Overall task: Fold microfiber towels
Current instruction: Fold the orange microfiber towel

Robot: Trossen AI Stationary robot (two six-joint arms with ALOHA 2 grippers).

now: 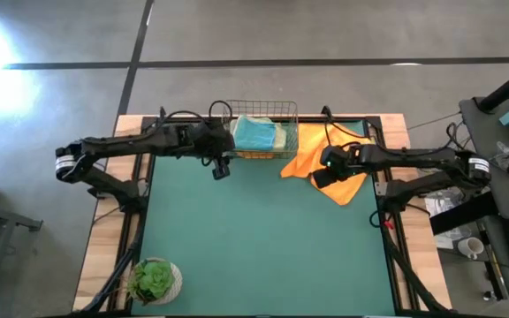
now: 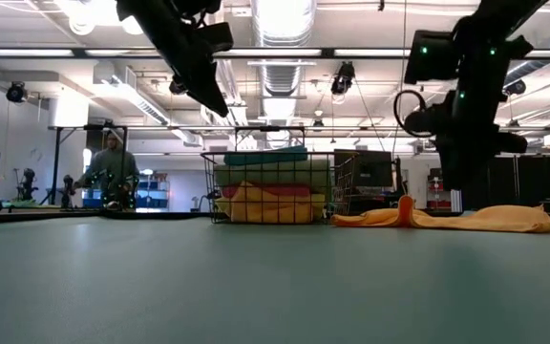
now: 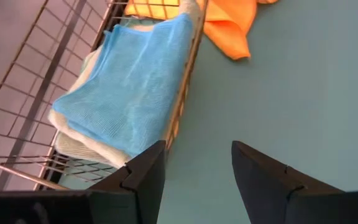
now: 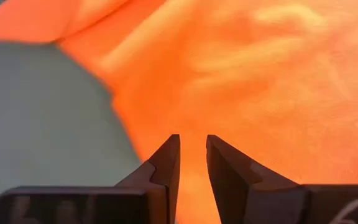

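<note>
Here the mat carries an orange towel at its far right corner, beside the basket. The right gripper sits directly over it, jaws narrow, holding nothing. The left gripper hovers wide by the basket.

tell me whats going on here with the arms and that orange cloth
The right tool is above an orange towel spread on the green mat beside the wire basket, fingers nearly together over the fabric. The left tool hangs open near the basket, which holds a stack with a teal towel on top.
</note>
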